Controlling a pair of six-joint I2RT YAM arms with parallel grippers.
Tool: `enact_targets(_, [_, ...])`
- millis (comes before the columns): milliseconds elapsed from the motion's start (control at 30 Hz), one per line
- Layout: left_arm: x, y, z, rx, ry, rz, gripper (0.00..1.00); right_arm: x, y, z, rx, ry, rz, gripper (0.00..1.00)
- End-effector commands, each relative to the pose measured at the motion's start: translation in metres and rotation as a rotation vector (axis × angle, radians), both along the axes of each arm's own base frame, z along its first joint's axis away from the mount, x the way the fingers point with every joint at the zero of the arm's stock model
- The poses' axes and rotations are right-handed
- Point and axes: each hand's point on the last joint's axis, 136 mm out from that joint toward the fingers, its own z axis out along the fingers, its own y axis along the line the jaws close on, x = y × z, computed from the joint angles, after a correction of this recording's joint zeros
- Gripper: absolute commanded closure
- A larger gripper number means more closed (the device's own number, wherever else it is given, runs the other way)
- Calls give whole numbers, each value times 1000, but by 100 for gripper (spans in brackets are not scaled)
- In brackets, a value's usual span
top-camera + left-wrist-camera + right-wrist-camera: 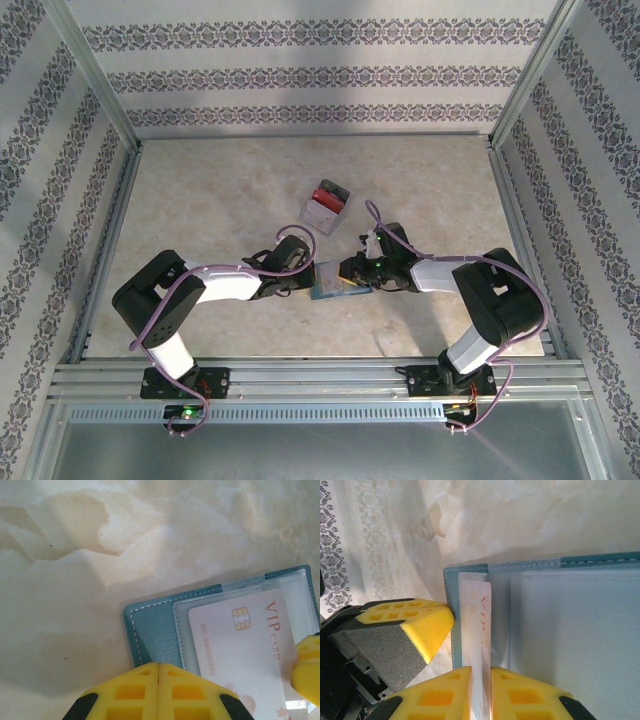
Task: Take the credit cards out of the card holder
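Nearest the arm bases, the left gripper (158, 676) has its jaws pressed fully together, tips down on the teal cover of the card holder (150, 630) by its stitched edge, apparently pinning it to the table (200, 200). The holder lies open at mid-table between the two arms, clear sleeves up. From the other side the right gripper (481, 692) stands narrow, slightly open around the edge of the white VIP credit card (240, 655) that sits in the outer sleeve. Whether the sleeve film is between the jaws too, I cannot tell. To do the draw well, pull flat and straight along the sleeve's mouth while the left arm bears down. If the holder drags along, re-grip on the card alone. Farther back, well apart, stands a clear plastic box (327, 203), out of the way.
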Motion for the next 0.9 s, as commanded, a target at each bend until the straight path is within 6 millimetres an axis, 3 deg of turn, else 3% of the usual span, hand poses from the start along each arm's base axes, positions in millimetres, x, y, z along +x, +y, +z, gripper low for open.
enact_targets(0, [-10,24,-16,79,68,42,96,3,1,14,44,-38,3,81])
enact_targets(867, [-7,23,-10,68,57,42,94,4,-12,7,35,-31,-30,88])
